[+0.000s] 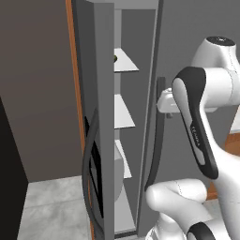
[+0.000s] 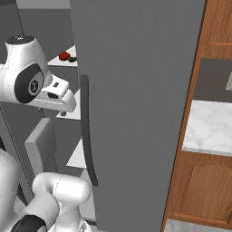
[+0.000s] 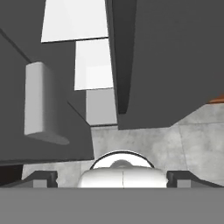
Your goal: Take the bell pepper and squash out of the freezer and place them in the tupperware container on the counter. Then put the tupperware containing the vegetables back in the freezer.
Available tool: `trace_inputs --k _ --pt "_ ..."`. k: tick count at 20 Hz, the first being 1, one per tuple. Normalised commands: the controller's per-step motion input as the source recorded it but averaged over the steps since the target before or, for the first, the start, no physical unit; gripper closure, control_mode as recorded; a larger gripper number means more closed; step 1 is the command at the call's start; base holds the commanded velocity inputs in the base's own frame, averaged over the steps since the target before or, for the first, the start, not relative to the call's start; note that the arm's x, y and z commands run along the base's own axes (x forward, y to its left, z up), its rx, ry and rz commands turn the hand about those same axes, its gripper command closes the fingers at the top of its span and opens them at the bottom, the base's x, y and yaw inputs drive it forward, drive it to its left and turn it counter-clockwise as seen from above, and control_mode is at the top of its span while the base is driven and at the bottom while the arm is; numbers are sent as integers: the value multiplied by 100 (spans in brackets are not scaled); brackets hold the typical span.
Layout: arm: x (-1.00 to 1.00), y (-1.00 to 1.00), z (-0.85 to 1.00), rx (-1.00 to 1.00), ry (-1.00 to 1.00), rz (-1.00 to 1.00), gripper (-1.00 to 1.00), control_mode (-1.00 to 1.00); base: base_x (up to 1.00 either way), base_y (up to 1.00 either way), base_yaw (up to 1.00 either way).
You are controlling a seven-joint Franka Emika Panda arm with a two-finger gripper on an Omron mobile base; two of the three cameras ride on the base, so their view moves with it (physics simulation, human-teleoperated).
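The freezer stands open, with white shelves inside and its slim grey door swung out to the left. On an upper shelf the red bell pepper lies beside the dark green squash. My gripper hangs below that shelf, in front of the opening and close to the wider door's dark handle, pointing down. In the hand view its fingertips stand far apart with nothing between them. The tupperware container is out of view.
The wider grey door stands shut to the right of the freezer. Beyond it is the white marble counter over brown wooden cabinets. A dark wall and grey tiled floor lie to the left.
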Motion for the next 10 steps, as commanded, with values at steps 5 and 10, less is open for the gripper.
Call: trace_inputs --k 5,10 --pt "-41 -6 0 0 0 -8 -100 -100 0 0 0" --pt "-31 -16 -2 0 0 -9 -100 -100 0 0 0"
